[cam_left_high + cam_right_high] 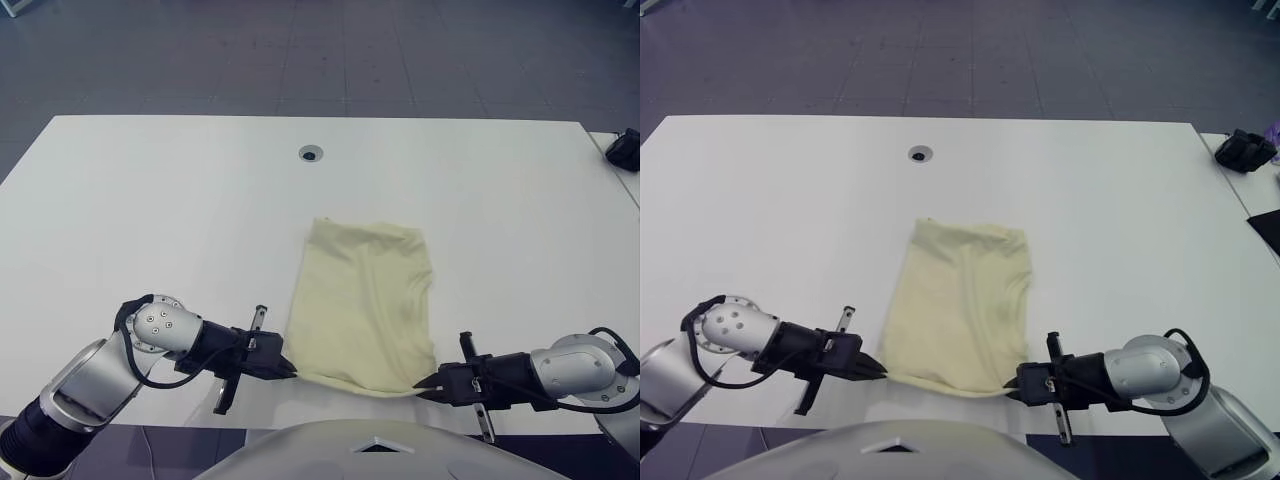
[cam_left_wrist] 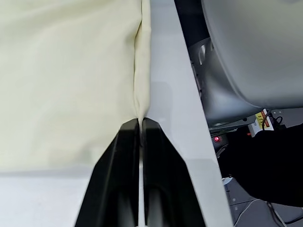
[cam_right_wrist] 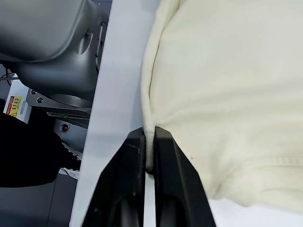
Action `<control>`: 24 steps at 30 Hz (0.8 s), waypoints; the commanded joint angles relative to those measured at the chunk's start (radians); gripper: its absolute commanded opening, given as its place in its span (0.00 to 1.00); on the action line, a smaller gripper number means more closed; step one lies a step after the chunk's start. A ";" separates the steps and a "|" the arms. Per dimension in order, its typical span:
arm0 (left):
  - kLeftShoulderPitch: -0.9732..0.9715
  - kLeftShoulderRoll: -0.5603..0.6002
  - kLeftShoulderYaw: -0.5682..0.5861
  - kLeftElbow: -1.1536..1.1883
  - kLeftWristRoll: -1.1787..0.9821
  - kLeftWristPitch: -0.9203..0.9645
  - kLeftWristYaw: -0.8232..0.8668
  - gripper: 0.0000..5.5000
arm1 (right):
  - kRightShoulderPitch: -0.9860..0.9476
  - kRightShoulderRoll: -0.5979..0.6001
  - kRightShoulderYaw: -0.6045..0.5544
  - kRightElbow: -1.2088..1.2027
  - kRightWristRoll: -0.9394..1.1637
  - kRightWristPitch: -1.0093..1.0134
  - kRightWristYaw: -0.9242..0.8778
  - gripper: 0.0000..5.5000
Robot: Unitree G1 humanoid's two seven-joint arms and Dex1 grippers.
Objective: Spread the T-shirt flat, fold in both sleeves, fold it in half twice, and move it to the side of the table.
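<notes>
While closed, grippers [image 1: 292,372] [image 1: 420,384] seemingly pinch T-shirt [image 1: 362,305].

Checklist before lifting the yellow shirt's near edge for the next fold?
1. Left gripper shut on pale yellow cotton T-shirt, near corner: ok.
2. Right gripper shut on the other near corner: ok.
3. Sleeves folded in, none sticking out: ok.
4. All layers caught in each pinch: cannot tell.
5. Round cable hole in white table lies apart from the shirt's far edge: ok.
</notes>
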 commanded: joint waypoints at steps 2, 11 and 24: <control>-0.041 0.018 0.045 -0.023 -0.149 0.115 -0.022 0.00 | -0.030 -0.034 -0.085 -0.048 0.168 0.107 0.041 0.01; -0.438 -0.057 0.032 0.218 -0.267 0.217 -0.073 0.00 | -0.395 -0.045 -0.169 0.194 0.513 0.346 0.122 0.01; -0.822 -0.277 -0.080 0.864 -0.040 -0.047 -0.142 0.00 | -0.948 0.166 0.154 0.862 0.286 0.227 0.249 0.01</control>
